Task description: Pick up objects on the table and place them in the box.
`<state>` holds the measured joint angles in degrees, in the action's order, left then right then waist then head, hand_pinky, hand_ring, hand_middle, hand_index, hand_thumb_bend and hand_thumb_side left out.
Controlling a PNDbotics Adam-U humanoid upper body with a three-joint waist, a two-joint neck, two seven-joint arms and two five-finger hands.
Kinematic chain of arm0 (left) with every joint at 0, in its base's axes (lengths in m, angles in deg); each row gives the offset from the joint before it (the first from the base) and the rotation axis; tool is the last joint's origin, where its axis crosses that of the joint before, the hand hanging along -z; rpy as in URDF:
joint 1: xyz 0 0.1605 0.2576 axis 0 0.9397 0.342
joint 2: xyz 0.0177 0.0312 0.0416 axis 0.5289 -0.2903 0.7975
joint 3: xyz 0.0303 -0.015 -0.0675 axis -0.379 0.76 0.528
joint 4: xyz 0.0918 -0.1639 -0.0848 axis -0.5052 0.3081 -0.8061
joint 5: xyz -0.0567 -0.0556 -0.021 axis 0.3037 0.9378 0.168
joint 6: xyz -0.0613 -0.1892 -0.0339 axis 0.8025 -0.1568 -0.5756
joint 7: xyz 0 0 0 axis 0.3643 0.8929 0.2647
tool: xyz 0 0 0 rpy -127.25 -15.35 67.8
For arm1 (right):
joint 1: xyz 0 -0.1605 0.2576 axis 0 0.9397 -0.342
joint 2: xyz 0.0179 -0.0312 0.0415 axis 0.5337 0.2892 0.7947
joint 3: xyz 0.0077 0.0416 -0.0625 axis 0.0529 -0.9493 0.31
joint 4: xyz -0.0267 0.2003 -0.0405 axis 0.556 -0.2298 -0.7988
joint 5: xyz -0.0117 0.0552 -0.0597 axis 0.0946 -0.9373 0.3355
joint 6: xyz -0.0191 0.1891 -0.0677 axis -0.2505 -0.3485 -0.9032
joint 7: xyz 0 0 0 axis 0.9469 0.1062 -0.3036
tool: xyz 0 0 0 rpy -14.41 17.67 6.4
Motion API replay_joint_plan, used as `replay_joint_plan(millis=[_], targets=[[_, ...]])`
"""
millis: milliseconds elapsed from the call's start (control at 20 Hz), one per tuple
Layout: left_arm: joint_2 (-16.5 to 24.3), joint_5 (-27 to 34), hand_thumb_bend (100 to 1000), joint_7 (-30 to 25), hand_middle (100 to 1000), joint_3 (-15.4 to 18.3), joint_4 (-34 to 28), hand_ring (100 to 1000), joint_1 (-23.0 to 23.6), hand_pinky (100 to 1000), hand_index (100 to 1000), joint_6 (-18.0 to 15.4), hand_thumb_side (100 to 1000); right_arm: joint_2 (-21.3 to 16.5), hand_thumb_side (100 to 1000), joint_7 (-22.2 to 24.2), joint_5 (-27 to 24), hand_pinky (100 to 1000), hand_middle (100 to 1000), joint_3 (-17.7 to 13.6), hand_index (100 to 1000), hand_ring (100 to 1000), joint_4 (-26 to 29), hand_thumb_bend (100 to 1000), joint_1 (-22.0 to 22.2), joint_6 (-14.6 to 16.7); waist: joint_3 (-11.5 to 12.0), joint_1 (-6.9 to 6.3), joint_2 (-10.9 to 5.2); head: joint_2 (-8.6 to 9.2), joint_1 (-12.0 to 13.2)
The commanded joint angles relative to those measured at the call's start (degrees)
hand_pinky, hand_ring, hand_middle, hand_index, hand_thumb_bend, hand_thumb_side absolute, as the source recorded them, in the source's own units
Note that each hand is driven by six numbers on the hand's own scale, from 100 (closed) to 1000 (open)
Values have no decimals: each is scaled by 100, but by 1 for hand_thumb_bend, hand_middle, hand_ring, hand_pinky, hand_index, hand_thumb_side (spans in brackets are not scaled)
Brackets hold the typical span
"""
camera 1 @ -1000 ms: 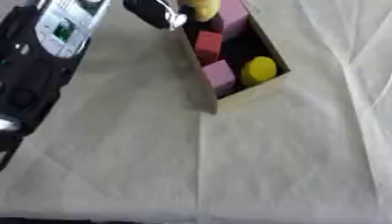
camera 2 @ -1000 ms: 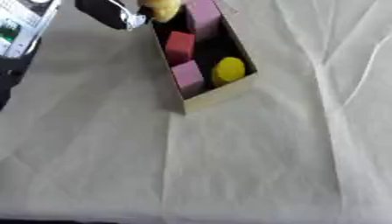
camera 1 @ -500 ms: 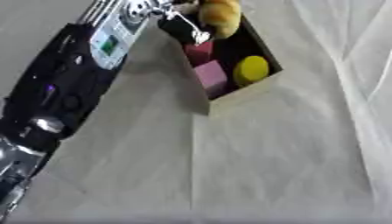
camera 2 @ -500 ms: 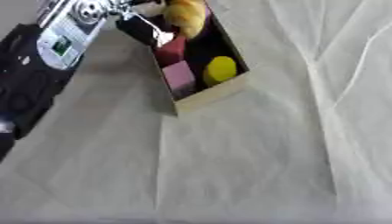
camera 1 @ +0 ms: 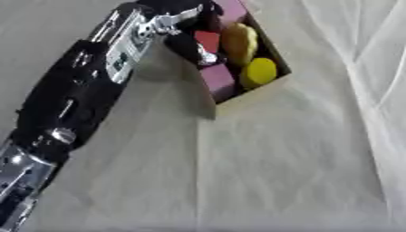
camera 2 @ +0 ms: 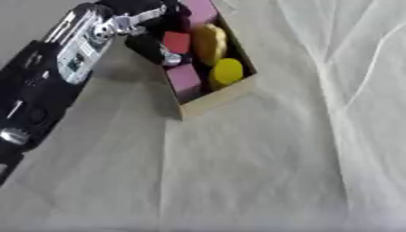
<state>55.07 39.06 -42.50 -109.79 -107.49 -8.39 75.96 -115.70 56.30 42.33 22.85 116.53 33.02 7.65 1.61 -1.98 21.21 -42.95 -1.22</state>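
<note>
Since half a second ago the elongated yellow piece (camera 1: 239,43) has gone from the left hand (camera 1: 189,43) into the cardboard box (camera 1: 252,93), where it lies beside the red block (camera 1: 208,40). On the white cloth (camera 1: 262,172) the box holds also a pink block (camera 1: 218,81) and a round yellow piece (camera 1: 258,72). The hand hangs over the box's left wall, fingers released, holding nothing. Pulling back, a finger may catch this wall and drag the box.
</note>
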Motion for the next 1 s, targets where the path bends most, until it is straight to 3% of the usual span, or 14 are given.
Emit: replay_joint_plan(millis=[50, 400, 500, 600, 750, 850, 1000], targets=[[126, 105, 510, -22, 798, 90, -222, 846, -70, 816, 921, -48, 587, -128, 777, -18, -18, 878, 747, -58, 840, 716, 94, 100, -24, 5, 10, -36, -120, -42, -27], [313, 451, 427, 126, 773, 138, -773, 827, 24, 796, 896, 124, 534, -139, 775, -32, 1, 877, 747, -64, 839, 716, 94, 100, 88, 7, 78, -1, -222, -95, -33], [512, 718, 321, 246, 755, 198, -1221, 813, 128, 782, 869, 236, 492, -156, 771, -58, 22, 876, 748, -96, 839, 717, 94, 100, 149, 34, 131, 0, -262, -112, -59], [830, 1132, 230, 452, 743, 292, -1872, 805, 307, 776, 850, 446, 504, -181, 767, -106, 52, 875, 748, -146, 839, 718, 94, 100, 215, 75, 190, 1, -303, -116, -97], [1541, 1982, 166, 1092, 732, 605, -3038, 799, 759, 762, 831, 870, 510, -237, 718, -203, 111, 873, 751, -240, 840, 722, 94, 100, 338, 158, 295, 15, -377, -117, -174], [2054, 2714, 136, 1805, 728, 886, -3831, 797, 1228, 754, 828, 1143, 530, -273, 690, -276, 190, 873, 753, -324, 841, 725, 94, 100, 445, 243, 378, 33, -419, -117, -252], [2702, 3721, 100, 2861, 727, 1257, -4789, 796, 2060, 749, 832, 1417, 574, -274, 723, -365, 228, 874, 756, -408, 845, 730, 94, 100, 587, 348, 482, 90, -483, -117, -325]])
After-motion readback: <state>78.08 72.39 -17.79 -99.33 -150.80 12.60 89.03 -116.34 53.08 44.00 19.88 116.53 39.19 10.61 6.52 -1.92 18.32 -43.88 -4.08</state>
